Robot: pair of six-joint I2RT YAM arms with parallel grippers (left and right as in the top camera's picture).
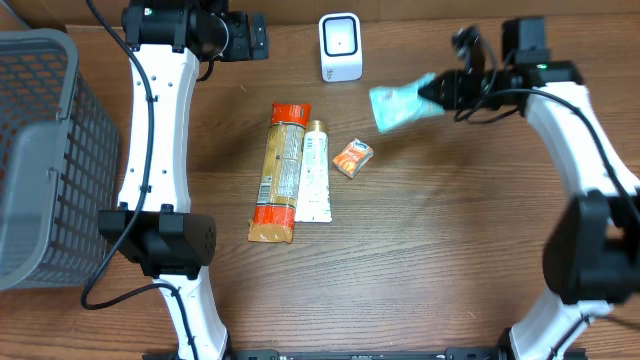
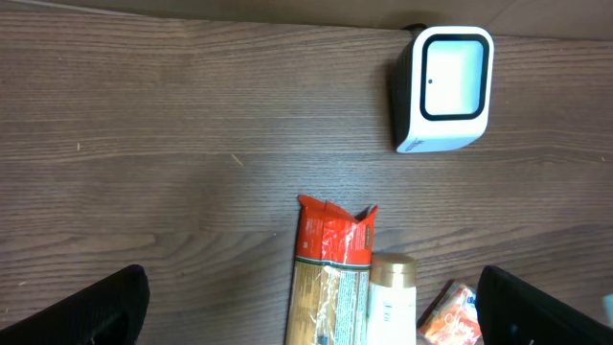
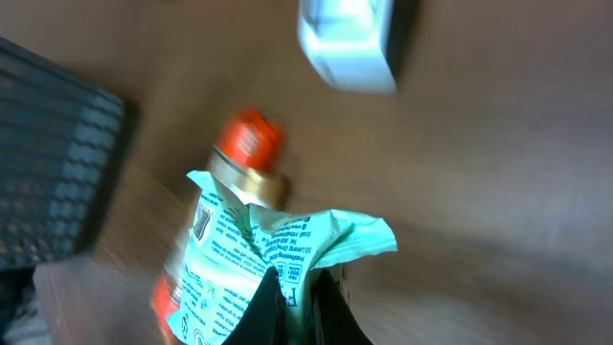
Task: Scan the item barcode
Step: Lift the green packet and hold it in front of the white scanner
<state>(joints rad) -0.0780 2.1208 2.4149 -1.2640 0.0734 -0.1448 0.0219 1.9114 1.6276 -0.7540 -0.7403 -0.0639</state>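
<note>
A: Well, where is the teal packet (image 1: 402,103) right now?

B: It is in the right gripper (image 1: 432,92), whose jaws are pinched closed on one crumpled edge of it. From overhead the packet sits just to the right of the white scanner (image 1: 341,47) and a little nearer the robot, apart from it

A: Is it off the table (image 1: 440,250)?

B: Yes, it is held up above the table. The right wrist view is blurred, with the packet's printed face hanging in front of the black fingertips (image 3: 321,307)

A: And the other arm?

B: The left gripper (image 2: 311,311) has its jaws spread wide and grips nothing. Its camera looks down on the scanner's window and on the tops of the goods lying below it

A: Which goods?

B: A long pasta bag (image 1: 278,172) with red ends lies near the middle of the table. A white tube (image 1: 314,172) with a gold cap touches its right side, and a small orange packet (image 1: 353,157) lies just beside the tube. A grey basket (image 1: 45,150) stands at the far left edge, well apart from all of them
</note>
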